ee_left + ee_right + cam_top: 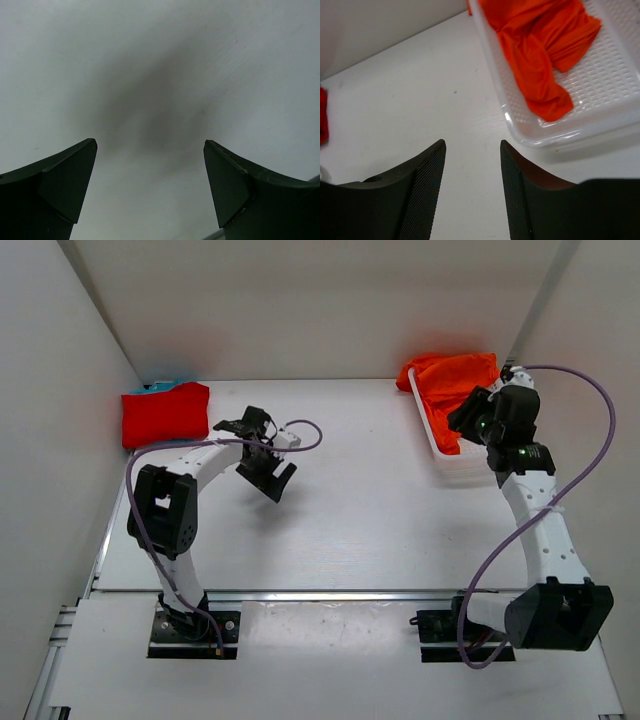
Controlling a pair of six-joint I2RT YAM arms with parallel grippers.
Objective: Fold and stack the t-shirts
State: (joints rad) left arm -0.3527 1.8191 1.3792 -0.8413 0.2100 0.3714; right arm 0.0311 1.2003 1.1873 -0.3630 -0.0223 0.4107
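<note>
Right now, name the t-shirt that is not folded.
The orange t-shirt, crumpled in the white basket at far right. The red t-shirt lies folded at far left, atop a teal t-shirt barely showing.

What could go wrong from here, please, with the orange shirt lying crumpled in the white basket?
The orange shirt lies crumpled in the basket; a pull by the half-open right gripper might drag the basket along too. Pinching a single fold could lift it bunched, hard to spread flat. The folded red shirt sits close to the left wall, so stacking there may knock it askew.
</note>
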